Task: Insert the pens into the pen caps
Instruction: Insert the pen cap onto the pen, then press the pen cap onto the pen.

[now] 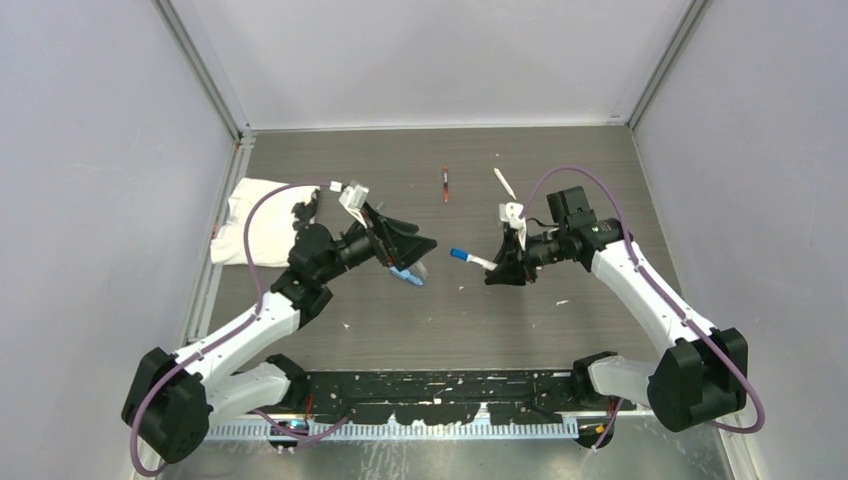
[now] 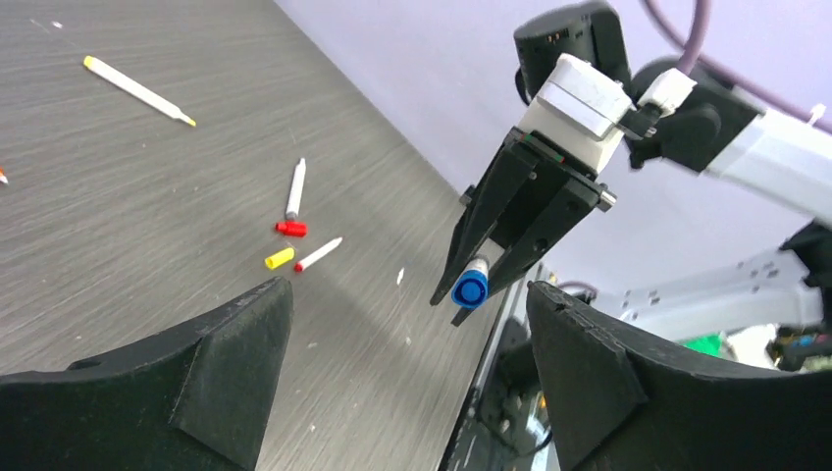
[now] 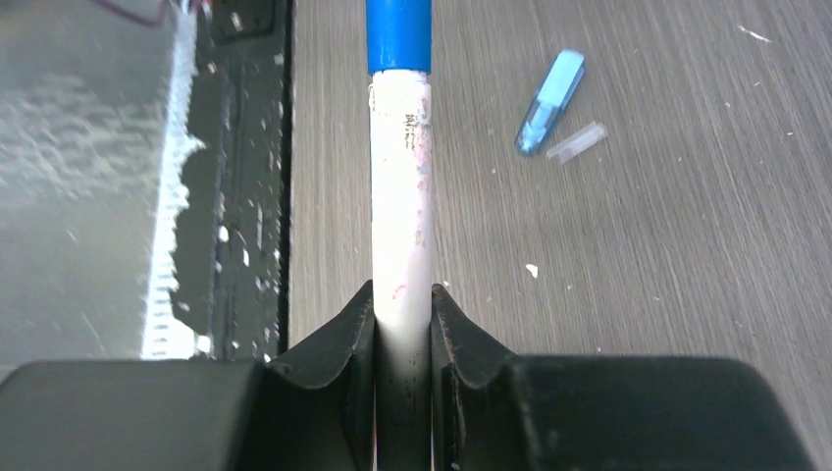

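Right claw [image 3: 402,316]: clamped on the white barrel of the blue-ended pen [image 3: 400,196].
Pen axis: across the table [image 1: 400,320], held above its centre, blue end toward the left edge.
Left claw [image 2: 407,291]: spread apart, holding nothing.

A white-barrelled pen [image 3: 399,196] with a blue end is clamped between the fingers [image 3: 338,348] of the right gripper [image 3: 402,304]. It is held clear of the tabletop [image 3: 638,294], with the blue end pointing away from the fingers. A red cap [image 2: 290,229] and a yellow cap [image 2: 280,258] lie near each other on the tabletop, not touching. A white pen [image 2: 295,188] lies with one end just beside the red cap. A red-tipped pen [image 2: 319,254] lies just beside the yellow cap. A yellow-ended pen [image 2: 137,90] lies flat, well apart from these.
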### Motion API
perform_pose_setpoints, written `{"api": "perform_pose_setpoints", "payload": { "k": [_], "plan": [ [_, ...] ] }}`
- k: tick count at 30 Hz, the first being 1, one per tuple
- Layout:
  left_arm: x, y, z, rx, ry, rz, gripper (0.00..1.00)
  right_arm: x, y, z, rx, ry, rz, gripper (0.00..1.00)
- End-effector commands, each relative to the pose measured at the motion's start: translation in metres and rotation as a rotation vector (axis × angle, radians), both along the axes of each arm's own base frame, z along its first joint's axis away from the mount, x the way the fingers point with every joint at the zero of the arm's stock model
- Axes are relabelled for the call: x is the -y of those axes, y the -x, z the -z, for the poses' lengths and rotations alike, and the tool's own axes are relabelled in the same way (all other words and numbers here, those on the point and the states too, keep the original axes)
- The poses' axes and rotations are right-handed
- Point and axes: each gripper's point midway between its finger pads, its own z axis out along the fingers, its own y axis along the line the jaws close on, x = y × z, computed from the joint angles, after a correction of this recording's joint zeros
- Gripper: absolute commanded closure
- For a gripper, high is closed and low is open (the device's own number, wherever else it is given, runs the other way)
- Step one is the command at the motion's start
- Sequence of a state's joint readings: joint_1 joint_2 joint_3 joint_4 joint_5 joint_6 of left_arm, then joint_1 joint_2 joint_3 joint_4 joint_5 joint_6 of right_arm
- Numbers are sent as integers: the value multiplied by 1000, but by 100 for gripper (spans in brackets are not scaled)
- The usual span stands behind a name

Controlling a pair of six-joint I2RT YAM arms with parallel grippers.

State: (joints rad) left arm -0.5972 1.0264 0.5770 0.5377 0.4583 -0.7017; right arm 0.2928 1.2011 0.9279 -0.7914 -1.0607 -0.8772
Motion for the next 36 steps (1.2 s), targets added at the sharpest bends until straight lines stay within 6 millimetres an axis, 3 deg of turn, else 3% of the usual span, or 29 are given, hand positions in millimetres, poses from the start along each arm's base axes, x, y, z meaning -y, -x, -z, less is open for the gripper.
{"api": "perform_pose_setpoints", "payload": {
  "k": [1,5,8,15,18,24,36],
  "plan": [
    [-10,-14,-46,59,183,-110,11,-18,-8,-53,-190,-214,87,99],
    [-17,-16,-69,92,306,-169,12,-24,-24,-66,-341,-284,199,99],
    [-11,-16,-77,144,305,-204,13,-28,-35,-72,-429,-322,271,99],
    [1,-33,-77,139,350,-308,13,-30,-39,-82,-480,-362,294,99],
    [13,-41,-72,107,353,-308,14,-31,-39,-83,-479,-366,294,99],
    [32,-45,-82,97,397,-273,18,-31,-39,-81,-483,-366,292,99],
    [48,-61,-80,18,439,-269,34,-31,-38,-78,-482,-364,282,99]
  ]
}}
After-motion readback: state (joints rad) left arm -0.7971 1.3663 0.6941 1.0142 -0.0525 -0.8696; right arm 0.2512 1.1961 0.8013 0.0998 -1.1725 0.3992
